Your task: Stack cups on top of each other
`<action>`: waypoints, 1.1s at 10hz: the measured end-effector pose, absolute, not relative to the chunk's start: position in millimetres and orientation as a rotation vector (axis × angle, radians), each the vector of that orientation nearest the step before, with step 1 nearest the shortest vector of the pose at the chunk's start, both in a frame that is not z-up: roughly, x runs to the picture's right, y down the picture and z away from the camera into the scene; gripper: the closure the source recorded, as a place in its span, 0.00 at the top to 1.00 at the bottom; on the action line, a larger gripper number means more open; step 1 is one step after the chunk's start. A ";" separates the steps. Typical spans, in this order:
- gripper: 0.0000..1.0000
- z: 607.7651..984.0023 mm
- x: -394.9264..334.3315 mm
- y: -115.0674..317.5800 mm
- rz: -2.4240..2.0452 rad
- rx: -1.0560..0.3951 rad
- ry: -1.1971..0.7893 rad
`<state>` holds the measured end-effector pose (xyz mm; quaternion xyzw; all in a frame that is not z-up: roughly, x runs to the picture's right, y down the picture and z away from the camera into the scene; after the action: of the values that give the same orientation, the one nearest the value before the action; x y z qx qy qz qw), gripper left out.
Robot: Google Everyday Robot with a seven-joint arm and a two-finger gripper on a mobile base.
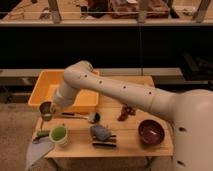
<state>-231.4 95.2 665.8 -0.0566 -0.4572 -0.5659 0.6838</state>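
Note:
A dark grey cup (46,111) is held up above the table's far left edge, just in front of the yellow tub. My gripper (48,106) reaches down onto it from the right and is shut on its rim. A pale green cup (59,134) stands upright on the table a little nearer and to the right of the gripper, untouched. My big white arm stretches from the lower right across the table to the left.
The yellow tub (50,87) fills the back left of the wooden table (125,145). A maroon bowl (151,132) stands at the front right. A spoon (82,117), a dark grey lump (99,132), a black brush (104,144) and a brown object (126,113) lie mid-table. A grey cloth (35,151) hangs off the front left.

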 end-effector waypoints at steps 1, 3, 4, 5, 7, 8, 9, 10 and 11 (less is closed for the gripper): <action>0.00 653.2 -228.4 103.9 -1.285 -0.131 -1.017; 0.00 645.7 -208.4 117.2 -1.290 -0.157 -0.994; 0.00 648.3 -195.1 120.8 -1.284 -0.173 -0.989; 0.00 657.5 -183.5 129.6 -1.285 -0.194 -1.003; 0.00 672.0 -175.8 145.1 -1.287 -0.223 -1.028; 0.00 675.3 -173.4 148.4 -1.289 -0.234 -1.036; 0.00 675.8 -176.3 150.4 -1.299 -0.239 -1.048; 0.00 676.1 -179.1 152.1 -1.309 -0.242 -1.057; 0.00 676.3 -181.9 153.6 -1.317 -0.246 -1.067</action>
<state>-181.9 153.6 676.3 -0.1085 -0.4705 -0.5810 0.6552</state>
